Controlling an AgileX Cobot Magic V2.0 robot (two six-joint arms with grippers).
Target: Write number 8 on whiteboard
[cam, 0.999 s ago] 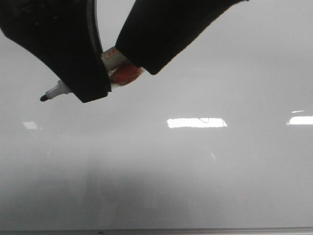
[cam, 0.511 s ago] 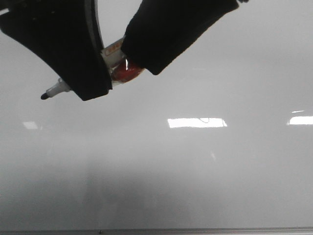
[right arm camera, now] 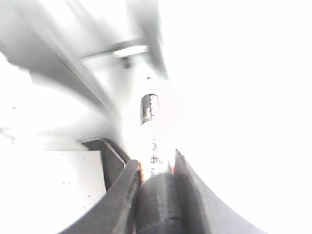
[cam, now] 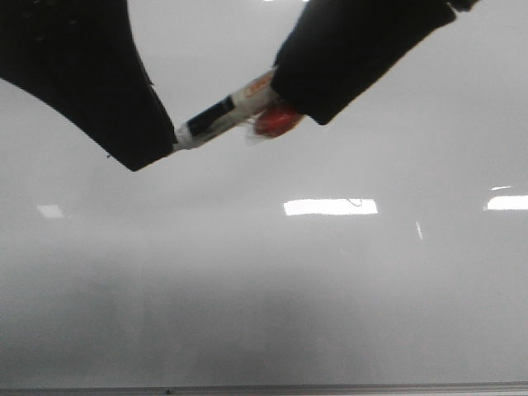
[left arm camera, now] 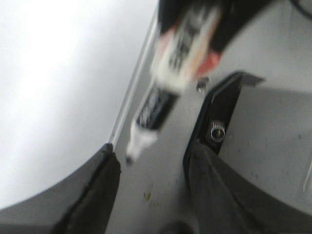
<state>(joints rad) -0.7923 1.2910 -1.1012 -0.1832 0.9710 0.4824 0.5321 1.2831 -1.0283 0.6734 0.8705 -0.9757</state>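
- Over the whiteboard, in the front view, both arms hang close to the camera as dark shapes, the left gripper on the left and the right gripper on the right.
- A marker stretches between them, tilted, with its tip end running behind the left gripper's dark body.
- The right gripper is clenched on the marker's rear end; in its wrist view the fingers press the white barrel from both sides.
- A red patch shows just under the marker, against the right gripper.
- In the left wrist view the left gripper stands released: its two dark fingers are spread, and the marker's tip hangs in the gap, touching neither as far as the blur allows.
- The whiteboard fills the front view, pale grey and glossy, with bright rectangular reflections and a thin dark edge strip along its near side.
- No drawn figure eight can be made out on the board.
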